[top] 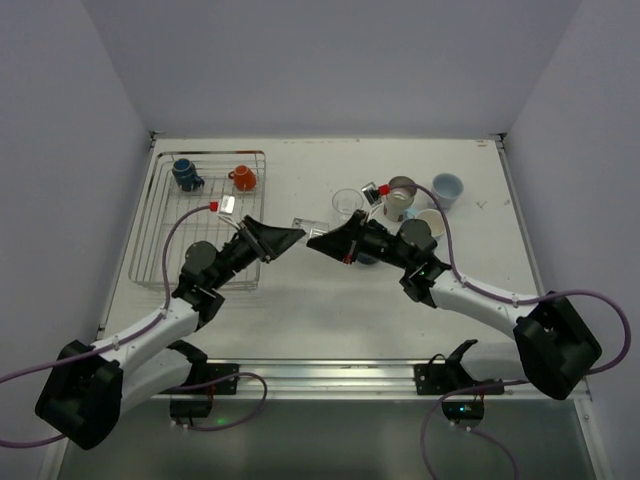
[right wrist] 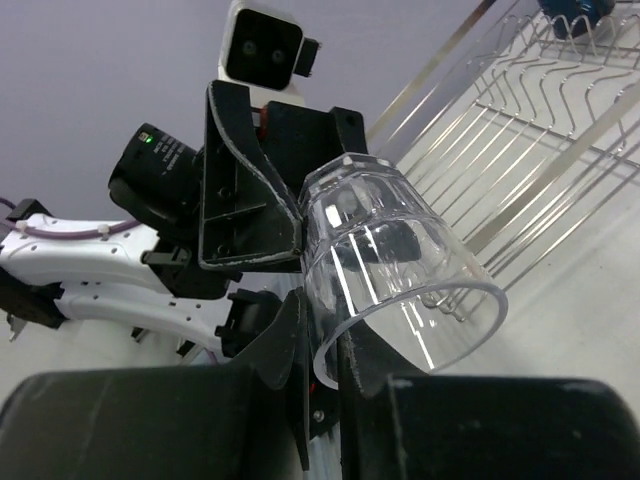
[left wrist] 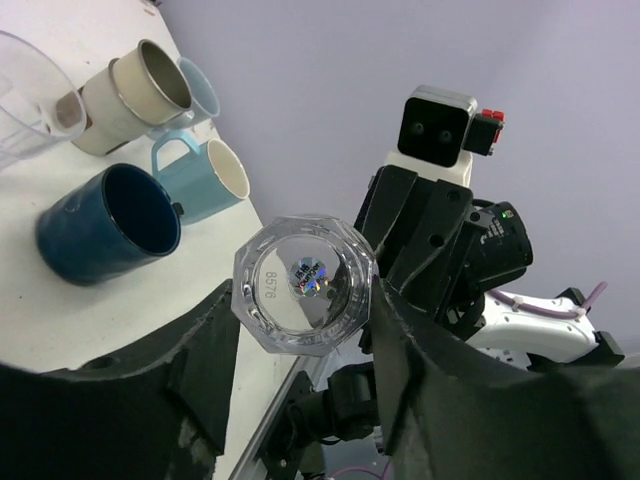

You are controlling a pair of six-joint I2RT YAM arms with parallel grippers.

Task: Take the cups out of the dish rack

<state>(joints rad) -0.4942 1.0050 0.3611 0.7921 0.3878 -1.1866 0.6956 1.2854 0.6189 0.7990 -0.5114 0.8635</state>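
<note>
The left pincer [top: 287, 237] is letting go of a glass [left wrist: 305, 283]. Its fingers [left wrist: 200, 350] are parting around the thick faceted base, which bears a small sticker and faces the left wrist camera. The glass is held above the tabletop [top: 300, 320], with its open rim pointing away from the left pincer toward the right pincer [top: 322, 241], which meets it almost tip to tip. In the right wrist view the rim hangs just over the right pincer's own fingers. They are clamped on it.

The rack [top: 160, 235] lies beside and behind the left pincer. A blue mug [top: 186, 175] and an orange mug [top: 243, 178] stand at the rack's far end, well apart from that pincer.

The other cups stand in a cluster on the tabletop beyond the right pincer:
- a second glass [top: 347, 203], nearest its tip
- a grey cup [top: 402, 190]
- a light blue cup [top: 447, 188]
- a cream cup [top: 430, 222]
- a dark mug [left wrist: 110, 235]
</note>
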